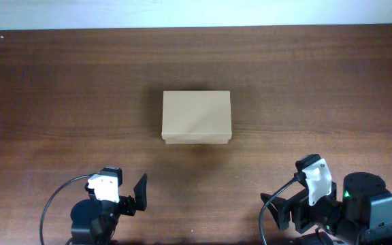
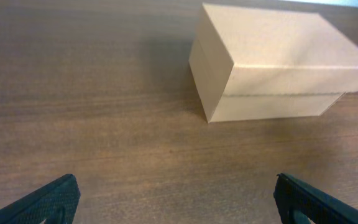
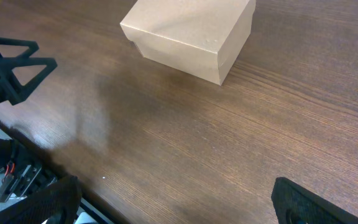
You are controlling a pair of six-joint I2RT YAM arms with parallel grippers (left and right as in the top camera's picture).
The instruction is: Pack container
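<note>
The container [image 1: 196,116] is a plain tan cardboard box. It sits shut on the wooden table [image 1: 60,88] at the middle. It also shows in the left wrist view [image 2: 272,62] and in the right wrist view [image 3: 188,34]. My left gripper [image 1: 133,196] is open and empty near the front edge, left of the box and well short of it; its fingers show wide apart in its own view [image 2: 176,190]. My right gripper [image 1: 281,212] is open and empty at the front right, also wide apart in its own view [image 3: 176,196]. No stationery items are in view.
The left arm's finger [image 3: 11,65] shows at the left of the right wrist view. The table's front edge [image 3: 55,171] runs close under the right gripper. A pale wall strip [image 1: 196,12] lies beyond the table's far edge.
</note>
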